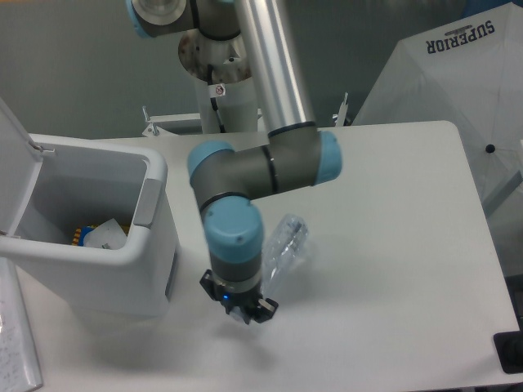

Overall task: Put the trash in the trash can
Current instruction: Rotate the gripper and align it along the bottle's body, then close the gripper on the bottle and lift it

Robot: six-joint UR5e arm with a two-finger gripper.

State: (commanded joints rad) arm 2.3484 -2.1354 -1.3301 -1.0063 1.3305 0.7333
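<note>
Camera view from above: the gripper (241, 310) is mostly hidden beneath the arm's blue-capped wrist, so whether its fingers are apart or together cannot be told. The arm reaches down from upper centre, its wrist pointing at the table (392, 245). The clear plastic bottle (286, 245) lies just right of the wrist, partly covered. The trash can (151, 204) stands to the left, lid raised, left side cut off.

A robotics lab. An arm (270, 167) bolted by a white table (392, 269) (photo umbrella (458, 73) far right) shows it.
</note>
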